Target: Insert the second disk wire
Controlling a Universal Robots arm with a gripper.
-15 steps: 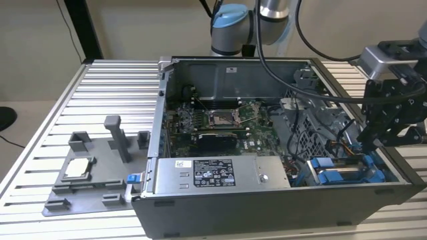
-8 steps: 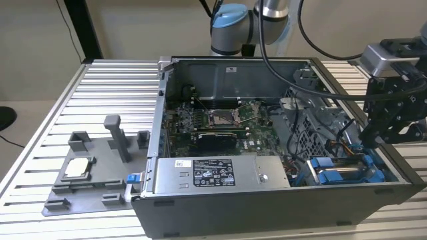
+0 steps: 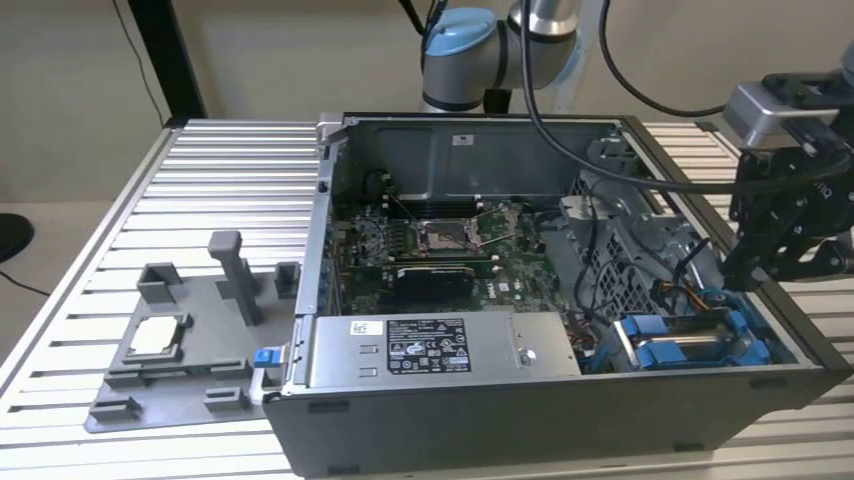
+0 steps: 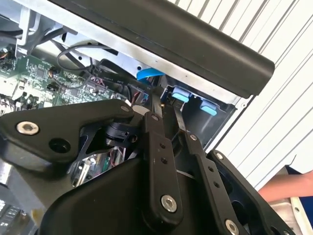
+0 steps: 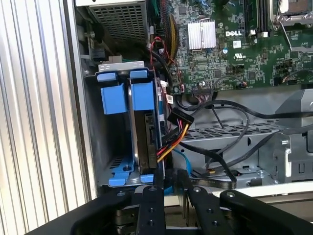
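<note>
The disk wire point(image 5: 171, 139), a short bundle of yellow, red and black strands, ends in a dark flat plug point(image 5: 180, 118) lying loose beside the blue drive carriers point(image 5: 123, 95) in the open computer case point(image 3: 534, 420). In the exterior view the wire point(image 3: 694, 294) shows just behind the carriers point(image 3: 683, 340). My gripper point(image 5: 170, 180) hovers over the case's edge by the drive bay, its fingertips a short way from the plug. The two black fingers point(image 4: 155, 117) stand wide apart with nothing between them. The gripper point(image 3: 738, 280) is at the exterior view's right.
Thick black cables point(image 5: 230, 115) loop over the perforated cage next to the wire. The motherboard point(image 3: 441, 240) and power supply point(image 3: 441, 345) take up the rest of the case. A grey fixture point(image 3: 174, 340) sits on the slatted table. A person's arm point(image 4: 288, 188) is near the gripper.
</note>
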